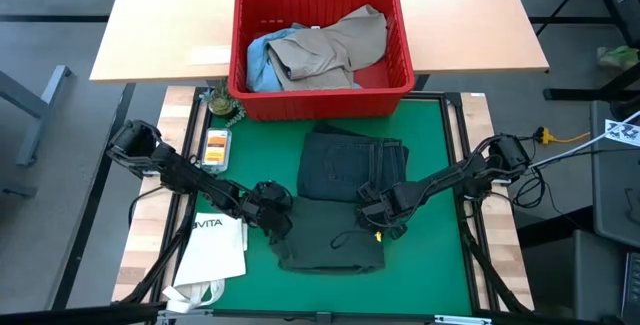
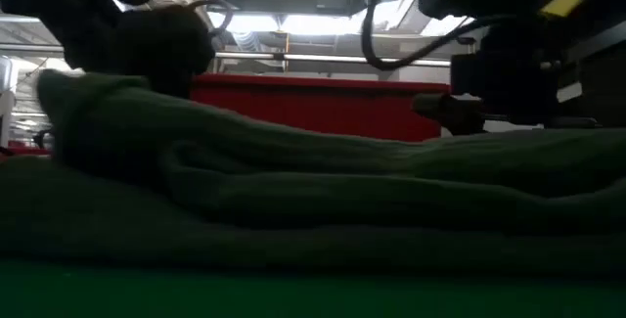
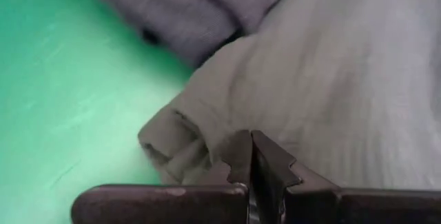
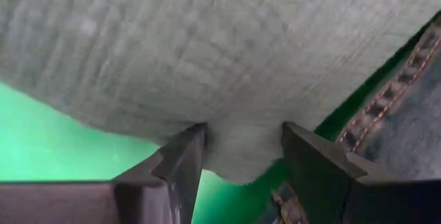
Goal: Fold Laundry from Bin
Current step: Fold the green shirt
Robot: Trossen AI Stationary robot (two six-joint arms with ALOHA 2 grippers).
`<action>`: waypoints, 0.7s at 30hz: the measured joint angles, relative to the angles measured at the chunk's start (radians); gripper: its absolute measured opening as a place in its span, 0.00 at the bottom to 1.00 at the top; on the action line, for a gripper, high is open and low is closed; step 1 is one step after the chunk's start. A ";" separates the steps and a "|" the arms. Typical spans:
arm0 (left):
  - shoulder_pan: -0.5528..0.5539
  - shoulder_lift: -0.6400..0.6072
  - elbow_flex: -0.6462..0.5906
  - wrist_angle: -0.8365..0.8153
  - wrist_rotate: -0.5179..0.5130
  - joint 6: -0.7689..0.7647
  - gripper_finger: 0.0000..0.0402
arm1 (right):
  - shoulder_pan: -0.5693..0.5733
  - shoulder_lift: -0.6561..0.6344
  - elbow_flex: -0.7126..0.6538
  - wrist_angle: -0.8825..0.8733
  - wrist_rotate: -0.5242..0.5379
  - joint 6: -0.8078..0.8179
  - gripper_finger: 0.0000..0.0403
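only my wrist views show it: left gripper (image 3: 251, 165) pinched together at the green shirt (image 1: 330, 237) edge, right gripper (image 4: 241, 158) apart around its fold.

You can't see most of the bin (image 2: 323, 103) in the low view; the shirt (image 2: 313, 191) hides it. The paper bag (image 1: 205, 255) ends just above the high view's bottom edge.

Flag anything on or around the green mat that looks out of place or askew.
The white VITA paper bag lies flat, near the green mat's left edge, unrelated to laundry. A small orange-labelled item and a dark leafy object sit beside the red bin. The dark green shirt lies slightly crooked against the folded trousers.
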 joint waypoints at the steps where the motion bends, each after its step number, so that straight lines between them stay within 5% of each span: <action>1: 0.000 0.000 0.000 0.019 0.000 0.018 0.00 | 0.000 -0.005 -0.001 -0.014 0.008 -0.007 0.50; 21: -0.061 -0.084 0.052 0.100 0.050 0.139 0.00 | 0.030 -0.207 -0.005 0.005 -0.040 0.089 0.50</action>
